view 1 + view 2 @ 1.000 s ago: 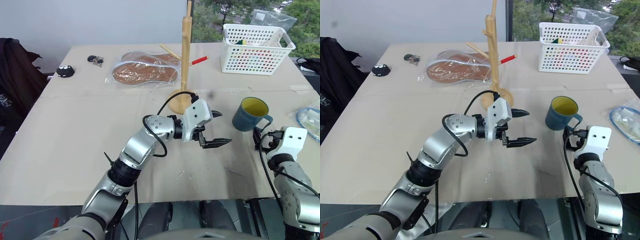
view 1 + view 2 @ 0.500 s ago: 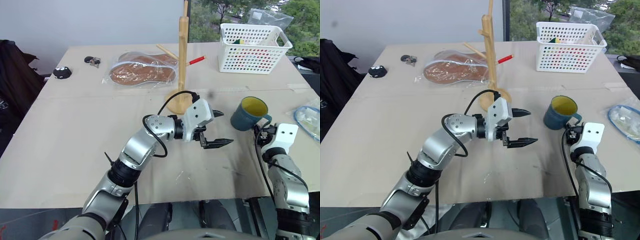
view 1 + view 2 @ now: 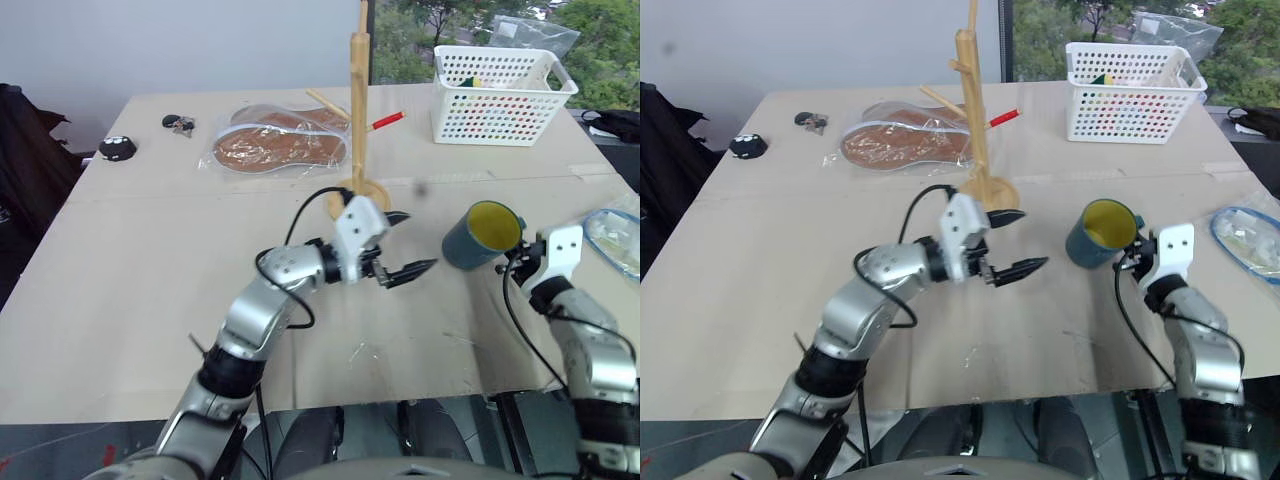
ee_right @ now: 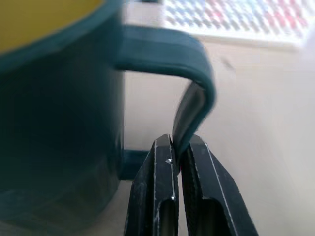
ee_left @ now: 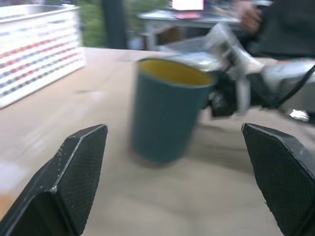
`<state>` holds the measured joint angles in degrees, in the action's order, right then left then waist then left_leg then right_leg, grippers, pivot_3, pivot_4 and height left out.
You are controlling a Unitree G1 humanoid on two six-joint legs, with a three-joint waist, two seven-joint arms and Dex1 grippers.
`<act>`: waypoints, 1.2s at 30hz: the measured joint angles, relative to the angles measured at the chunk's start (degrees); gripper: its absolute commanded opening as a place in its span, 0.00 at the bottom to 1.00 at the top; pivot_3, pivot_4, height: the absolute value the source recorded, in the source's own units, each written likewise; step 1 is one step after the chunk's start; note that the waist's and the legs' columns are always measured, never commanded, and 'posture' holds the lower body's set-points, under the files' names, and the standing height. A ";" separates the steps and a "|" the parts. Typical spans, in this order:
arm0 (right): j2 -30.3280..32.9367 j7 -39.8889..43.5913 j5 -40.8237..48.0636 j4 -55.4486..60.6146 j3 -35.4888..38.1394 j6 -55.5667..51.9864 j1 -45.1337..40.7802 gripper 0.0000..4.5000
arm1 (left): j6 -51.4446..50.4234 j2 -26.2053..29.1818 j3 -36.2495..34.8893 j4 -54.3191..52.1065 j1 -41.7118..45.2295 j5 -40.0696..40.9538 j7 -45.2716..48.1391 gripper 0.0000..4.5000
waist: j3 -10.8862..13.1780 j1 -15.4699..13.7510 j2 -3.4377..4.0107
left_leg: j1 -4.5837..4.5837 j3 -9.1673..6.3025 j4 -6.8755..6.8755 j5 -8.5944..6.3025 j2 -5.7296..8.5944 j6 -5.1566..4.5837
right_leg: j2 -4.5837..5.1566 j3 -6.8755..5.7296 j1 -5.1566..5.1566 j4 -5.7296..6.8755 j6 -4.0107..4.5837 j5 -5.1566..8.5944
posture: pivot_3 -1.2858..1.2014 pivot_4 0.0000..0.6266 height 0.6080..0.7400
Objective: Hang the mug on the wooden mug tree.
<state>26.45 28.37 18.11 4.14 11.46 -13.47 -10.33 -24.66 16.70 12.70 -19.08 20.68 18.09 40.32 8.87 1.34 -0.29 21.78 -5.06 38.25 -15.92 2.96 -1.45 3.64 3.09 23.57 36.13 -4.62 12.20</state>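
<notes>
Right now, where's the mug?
The mug is on the robot's right side of the table, tilted, its handle pinched by the right gripper, right of the wooden mug tree.

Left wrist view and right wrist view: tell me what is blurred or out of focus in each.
Left wrist view: the mug is smeared sideways, the white basket soft, while the left gripper's fingers look crisp. Right wrist view: the mug body and yellow rim are out of focus, the handle soft, the fingers pinching it clearer.
</notes>
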 measured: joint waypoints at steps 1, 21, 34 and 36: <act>2.58 3.70 0.79 -0.06 -1.35 -0.22 -2.63 0.01 | 1.29 -0.16 -2.03 -2.11 -3.62 1.19 -0.39 1.00 | 0.03 0.47 0.05 | -0.02 0.09 -0.03 -0.01 -0.04 -0.01 | -0.01 0.08 0.01 -0.01 0.02 -0.01 | 0.52 0.24 1.00; 8.36 43.85 -15.33 -68.97 -17.87 33.53 -64.72 0.01 | 25.02 -12.76 -9.80 -10.76 -18.64 2.22 -14.11 1.00 | 0.16 -0.43 -0.16 | 0.17 0.04 -0.34 0.05 -0.03 0.14 | 0.14 -0.06 0.21 -0.30 0.14 -0.08 | 0.52 0.24 1.00; 3.99 38.52 -25.21 -79.49 -19.29 37.03 -73.85 0.01 | 28.52 -12.45 -9.70 -10.53 -19.41 2.20 -14.46 1.00 | 0.18 -0.47 -0.12 | 0.18 0.04 -0.34 0.05 0.01 0.14 | 0.17 -0.06 0.23 -0.26 0.14 -0.09 | 0.52 0.24 1.00; 3.47 37.23 -26.59 -79.66 -19.51 36.71 -74.12 0.01 | 28.84 -12.53 -9.45 -10.52 -19.40 2.03 -14.70 1.00 | 0.19 -0.47 -0.12 | 0.18 0.03 -0.34 0.05 0.01 0.15 | 0.16 -0.06 0.23 -0.26 0.15 -0.09 | 0.52 0.24 1.00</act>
<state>29.92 65.60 -8.47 -75.52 -8.05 23.24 -84.45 4.18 4.17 3.25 -29.60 1.28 20.11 25.62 9.05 0.87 -0.41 21.96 -5.03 37.91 -15.87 2.97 -1.31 3.80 3.03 23.80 35.87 -4.47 12.11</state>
